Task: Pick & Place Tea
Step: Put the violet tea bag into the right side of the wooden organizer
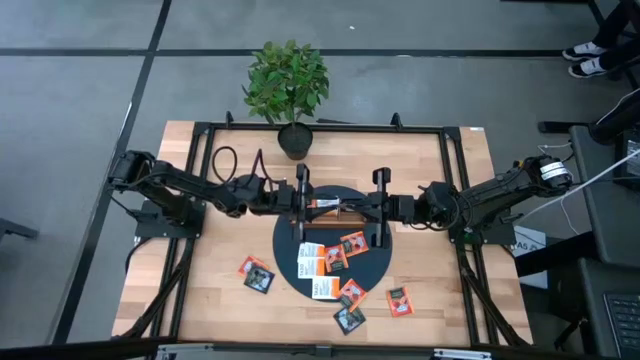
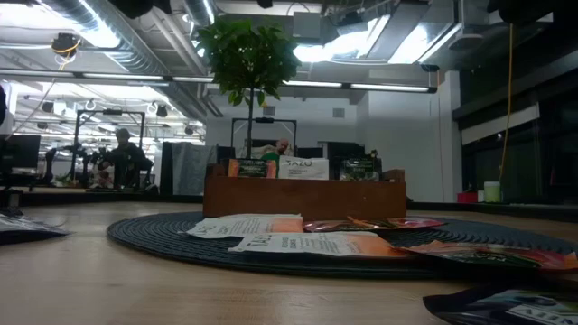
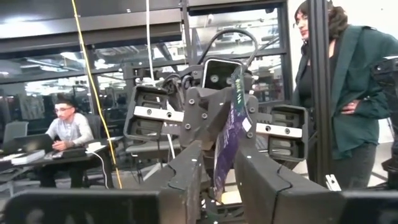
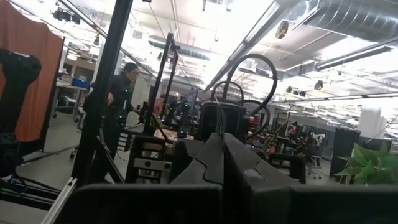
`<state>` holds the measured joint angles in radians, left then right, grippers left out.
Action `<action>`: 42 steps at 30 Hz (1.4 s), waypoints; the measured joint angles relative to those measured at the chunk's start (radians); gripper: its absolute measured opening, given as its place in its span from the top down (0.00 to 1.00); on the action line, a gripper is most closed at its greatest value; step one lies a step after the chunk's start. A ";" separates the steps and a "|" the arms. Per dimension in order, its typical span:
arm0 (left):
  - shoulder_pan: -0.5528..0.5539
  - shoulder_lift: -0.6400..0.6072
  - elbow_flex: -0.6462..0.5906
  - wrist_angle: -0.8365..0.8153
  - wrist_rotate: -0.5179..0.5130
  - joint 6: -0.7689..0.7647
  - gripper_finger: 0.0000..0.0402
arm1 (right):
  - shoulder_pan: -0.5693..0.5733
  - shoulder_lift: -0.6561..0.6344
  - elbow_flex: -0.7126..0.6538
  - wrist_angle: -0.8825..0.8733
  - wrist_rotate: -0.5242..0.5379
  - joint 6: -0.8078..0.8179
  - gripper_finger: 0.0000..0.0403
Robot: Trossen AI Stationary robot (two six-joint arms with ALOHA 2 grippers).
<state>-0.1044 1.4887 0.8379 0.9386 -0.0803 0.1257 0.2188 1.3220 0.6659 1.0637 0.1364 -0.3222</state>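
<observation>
Closing of the fingers (image 3: 186, 177) of the left gripper (image 3: 221, 155) around one dark tea sachet (image 3: 229, 124), pinched by the right gripper and held upright, probably to slide it edge-first into a compartment. Hanging above the wooden tray (image 1: 335, 208) at the middle of the round dark mat (image 1: 290, 262). Facing it from the other side, the right gripper (image 4: 224, 149), fingers seemingly pressed together on the sachet. Already standing in the tray, a few sachets (image 2: 302, 167). Lying flat on the mat and on the desk (image 1: 210, 280) nearby, the remaining tea (image 1: 322, 262), within easy reach for later picks. Behind the tray, a potted plant (image 1: 288, 85).
</observation>
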 joint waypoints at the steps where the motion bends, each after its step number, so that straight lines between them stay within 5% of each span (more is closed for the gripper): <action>1: 0.003 0.000 0.000 0.000 0.000 0.000 0.80 | 0.000 0.000 0.000 0.000 0.000 -0.001 1.00; 8: 0.009 0.000 0.000 -0.001 0.017 0.020 0.98 | 0.000 0.000 0.000 -0.005 0.000 -0.002 0.99; 22: 0.008 0.000 0.000 -0.023 0.030 0.019 0.99 | 0.000 0.000 0.000 -0.020 0.001 -0.009 0.88; 35: 0.008 -0.063 0.000 -0.206 0.030 0.006 0.99 | 0.010 -0.032 0.000 -0.096 0.090 0.004 0.51; 42: 0.008 -0.126 0.001 -0.381 0.028 -0.036 0.99 | 0.024 -0.088 0.002 -0.220 0.091 0.094 0.44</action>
<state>-0.0963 1.3627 0.8387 0.5579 -0.0518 0.0899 0.2432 1.2337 0.6674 0.8442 0.2273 -0.2284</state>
